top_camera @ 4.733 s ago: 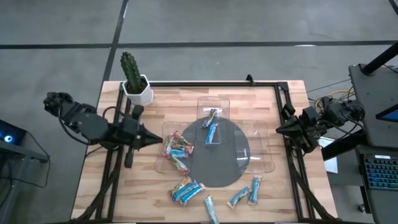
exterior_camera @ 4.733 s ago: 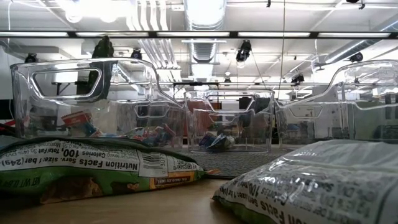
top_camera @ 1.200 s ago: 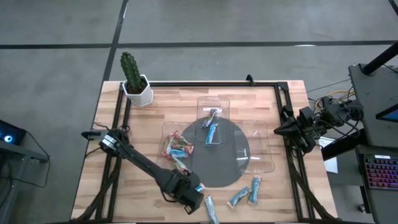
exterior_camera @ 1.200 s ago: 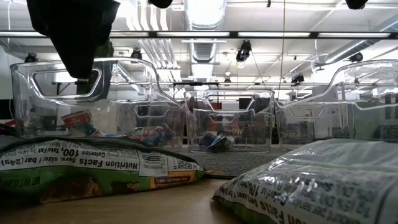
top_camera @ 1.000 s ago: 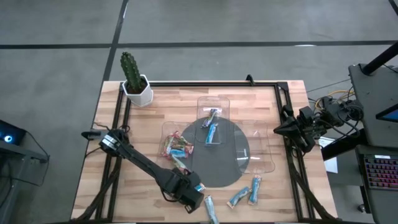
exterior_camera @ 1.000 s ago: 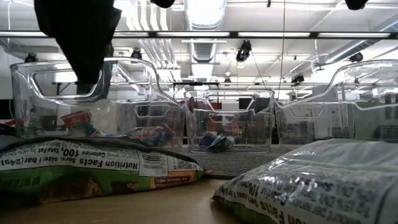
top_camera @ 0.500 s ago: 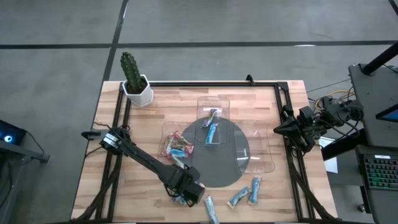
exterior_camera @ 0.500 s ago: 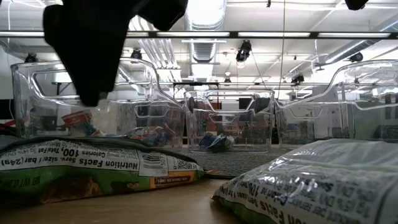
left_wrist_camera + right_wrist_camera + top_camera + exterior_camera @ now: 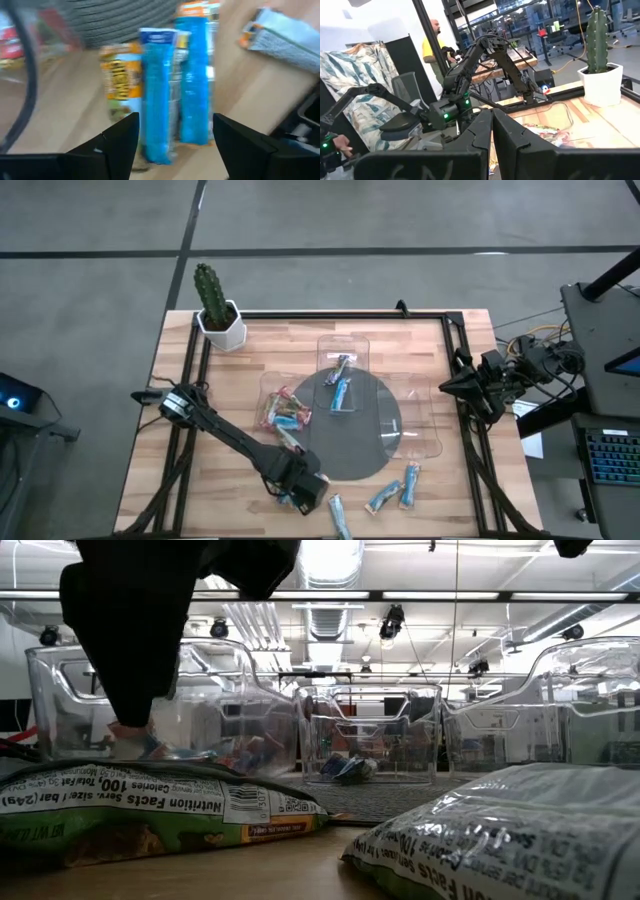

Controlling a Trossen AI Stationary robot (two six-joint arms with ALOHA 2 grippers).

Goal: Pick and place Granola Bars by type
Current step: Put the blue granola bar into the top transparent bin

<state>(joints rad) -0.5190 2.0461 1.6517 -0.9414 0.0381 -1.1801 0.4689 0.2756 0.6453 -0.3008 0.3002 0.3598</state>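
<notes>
- The left gripper (image 9: pixel 303 492) hangs low in the high view, over a small cluster of Granola Bars (image 9: pixel 291 501) near the worktop's (image 9: pixel 420 340) lower edge; the arm covers most of that cluster, so the bars under it barely show there.
- The left wrist view fills that gap: blue-wrapped bars (image 9: pixel 159 95) lie side by side between the two spread fingers (image 9: pixel 120 142), with nothing grasped — though the picture is smeared and the wrapper print cannot be read.
- In the low view the left arm is only a dark mass (image 9: pixel 150 620) at upper left, cut off by the frame; its fingertips are not clear there.
- More bars lie in the clear trays (image 9: pixel 345 365) at the middle of the high view — red-orange ones (image 9: pixel 280 413) in the left tray, blue ones (image 9: pixel 341 392) in the centre one — and loose at lower centre right (image 9: pixel 396 488).
- The right gripper (image 9: pixel 446 388) waits at the worktop's right edge; its own wrist view shows its fingers (image 9: pixel 482 132) pressed together, empty.
- A cactus (image 9: pixel 211 295) stands at the upper left corner; the right wrist view alone shows a person (image 9: pixel 434 42) in the room beyond.
</notes>
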